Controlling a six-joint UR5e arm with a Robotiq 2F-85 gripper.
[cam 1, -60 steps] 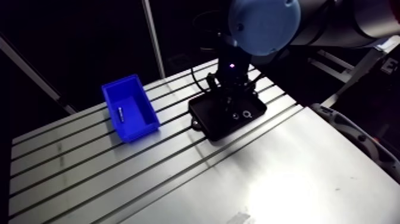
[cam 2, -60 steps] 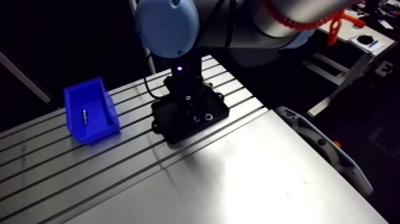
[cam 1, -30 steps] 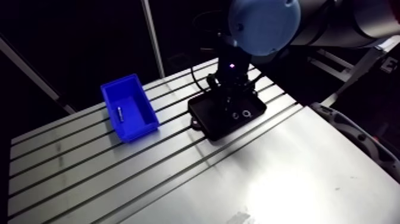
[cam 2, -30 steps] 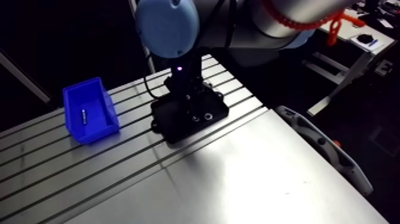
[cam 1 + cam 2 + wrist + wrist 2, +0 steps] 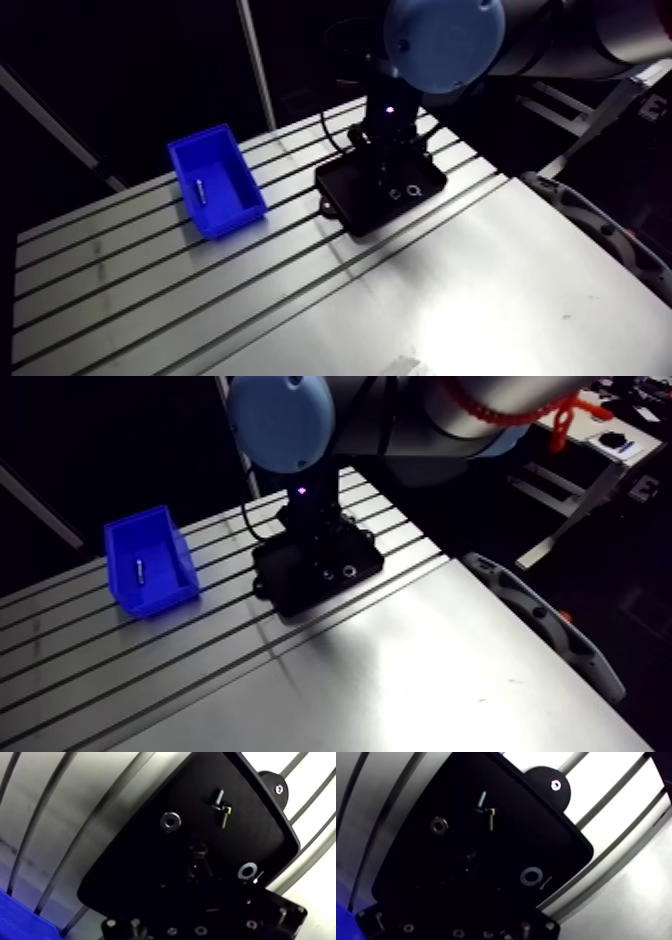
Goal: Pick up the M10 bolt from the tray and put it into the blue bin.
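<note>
In the arm view a slotted aluminium desk (image 5: 300, 300) carries two containers. A flat black rectangular tray (image 5: 352, 205) lies towards the far right. An open blue plastic bin (image 5: 240, 200) stands apart from it at its 9 o'clock, with bare slots between them. A small silvery fastener (image 5: 201, 188) lies on the bin's floor. The black two-finger gripper (image 5: 384, 165) hangs over the tray's far half, low over its floor.

In the wrist view, take the tray's edge nearest the gripper as 6 o'clock. A short silvery bolt (image 5: 218, 798) lies at about 1 o'clock, and a small brass-coloured piece (image 5: 226, 817) touches its near end. A dark grey washer (image 5: 170, 821) lies at about 11 o'clock, well apart from the bolt. A larger bright washer (image 5: 247, 871) sits at 4 o'clock with a thin short pin (image 5: 259, 876) just beside it. A dark bolt-like shape (image 5: 198, 854) lies near the tray's middle, just ahead of the gripper; it is too dark to say what it is.

Whether the gripper is open or closed cannot be told, since its black parts merge with the black tray. Which piece is the M10 one cannot be read either, but every bolt-like piece near the gripper lies on the tray floor.
</note>
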